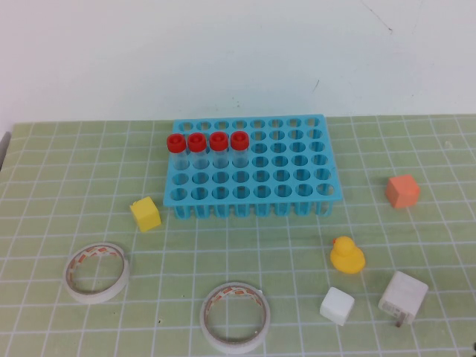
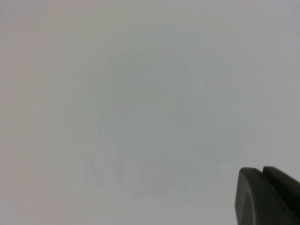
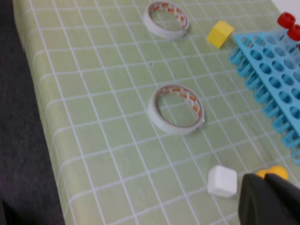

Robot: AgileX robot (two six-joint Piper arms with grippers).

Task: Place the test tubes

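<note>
Left gripper [image 2: 261,177] is sitting closed and empty, facing a blank pale surface, outside the high view. On the table [image 1: 59,186], one tape roll [image 1: 96,272] is lying toward the near left corner, with a second tape roll [image 1: 234,316] at the near edge. A yellow block [image 1: 146,214] is resting just beside the rack's left end. The blue rack [image 1: 297,182] is standing near the far edge, at the middle. It is holding four red-capped test tubes [image 1: 218,149], upright and side by side in one row near its far left corner; every other hole is showing vacant. A toy duck [image 1: 346,256], white block [image 1: 337,306], white plug [image 1: 403,299] and orange block [image 1: 402,191] are lying toward the right edge. Right gripper [image 3: 267,180] is hanging closed and empty over the near right part, close to the white block.

No loose tube is showing, so placing is probably finishing. Any further tube is best lowered vertically into the hole beside the fourth cap, with both grippers staying clear of the caps.
</note>
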